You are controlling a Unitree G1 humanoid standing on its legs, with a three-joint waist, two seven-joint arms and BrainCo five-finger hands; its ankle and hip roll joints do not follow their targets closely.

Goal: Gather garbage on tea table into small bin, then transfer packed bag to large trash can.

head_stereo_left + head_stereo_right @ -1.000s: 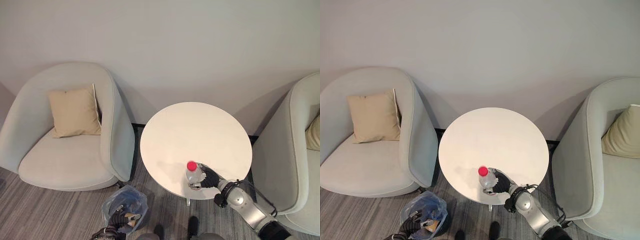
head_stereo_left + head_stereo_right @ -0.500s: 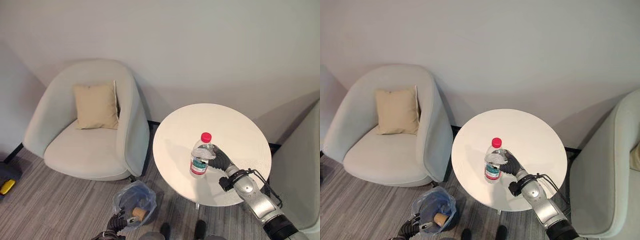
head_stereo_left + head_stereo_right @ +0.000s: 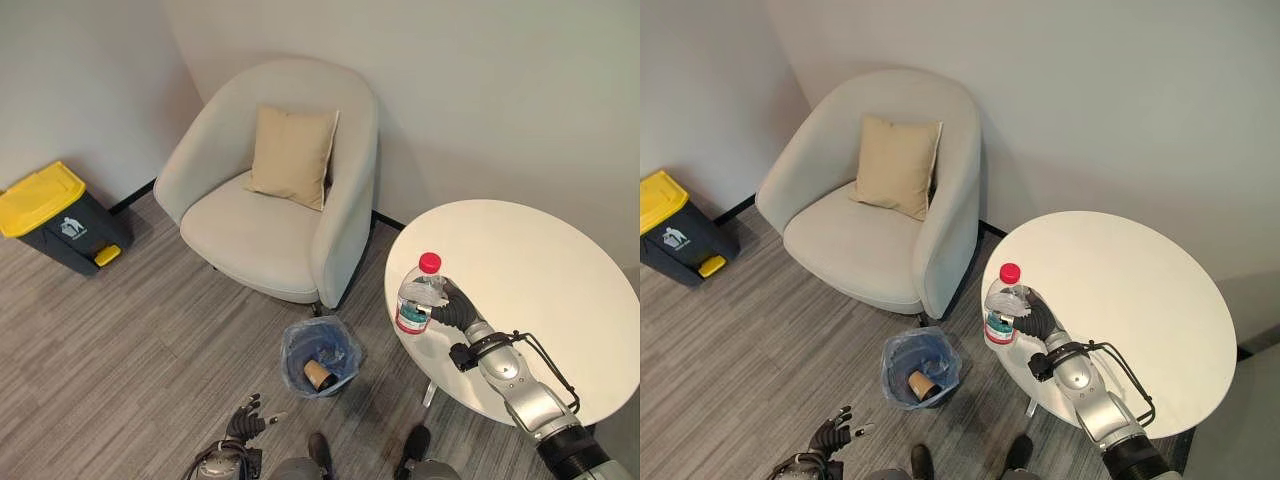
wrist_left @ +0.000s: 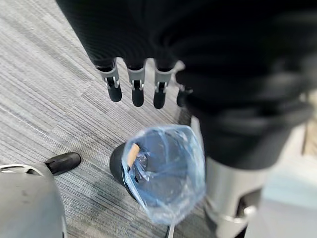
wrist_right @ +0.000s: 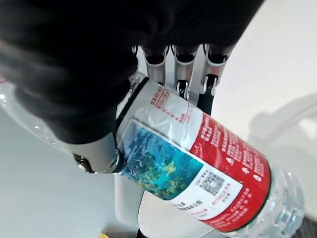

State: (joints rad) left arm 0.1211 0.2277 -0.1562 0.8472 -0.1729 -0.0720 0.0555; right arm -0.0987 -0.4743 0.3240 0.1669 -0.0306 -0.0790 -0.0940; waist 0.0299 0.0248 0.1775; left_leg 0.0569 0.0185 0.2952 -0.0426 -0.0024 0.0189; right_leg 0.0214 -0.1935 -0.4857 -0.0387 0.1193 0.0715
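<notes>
A clear bottle is being gripped upright by the right hand over the round worktop's edge nearest the lined small bin. The left hand is being held open-fingered beside that bin.

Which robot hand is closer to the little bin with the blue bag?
The left hand. It hangs open above the floor just beside the small bin. The right hand is farther off, up over the table's edge, wrapped round the water bottle.
</notes>
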